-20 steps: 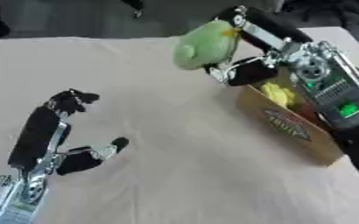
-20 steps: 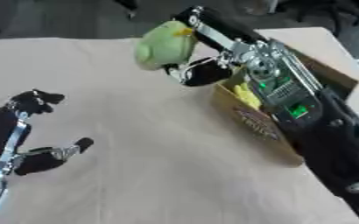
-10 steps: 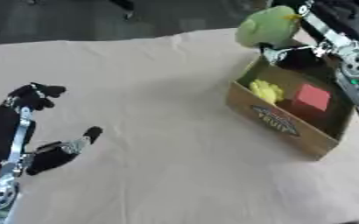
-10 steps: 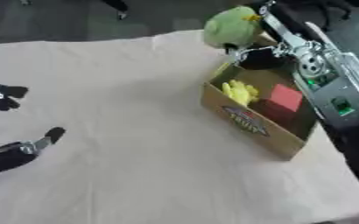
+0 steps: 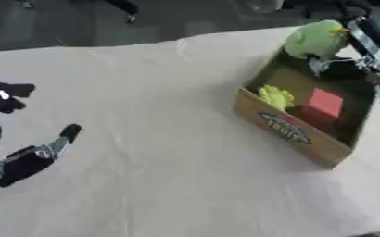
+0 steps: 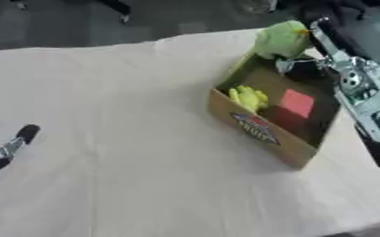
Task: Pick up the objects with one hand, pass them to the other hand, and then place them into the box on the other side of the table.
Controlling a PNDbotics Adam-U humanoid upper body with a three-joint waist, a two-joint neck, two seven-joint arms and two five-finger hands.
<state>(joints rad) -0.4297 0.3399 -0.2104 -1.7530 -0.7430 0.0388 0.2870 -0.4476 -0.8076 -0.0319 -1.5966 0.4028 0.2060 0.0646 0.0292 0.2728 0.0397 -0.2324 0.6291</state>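
Left eye view: right robot hand [image 5: 332,62] curled round green toy [image 5: 313,39] above box [image 5: 284,129] far corner, poised for dropping in. Left robot hand [image 5: 15,152] idle, open, near left above bench [image 5: 153,139].

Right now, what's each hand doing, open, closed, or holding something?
Left hand: open, holding nothing, raised above the table's left edge.
Right hand: closed on the green toy, over the box.

Matt cardboard box [image 5: 284,129] on creased beige tablecloth [image 5: 161,139].
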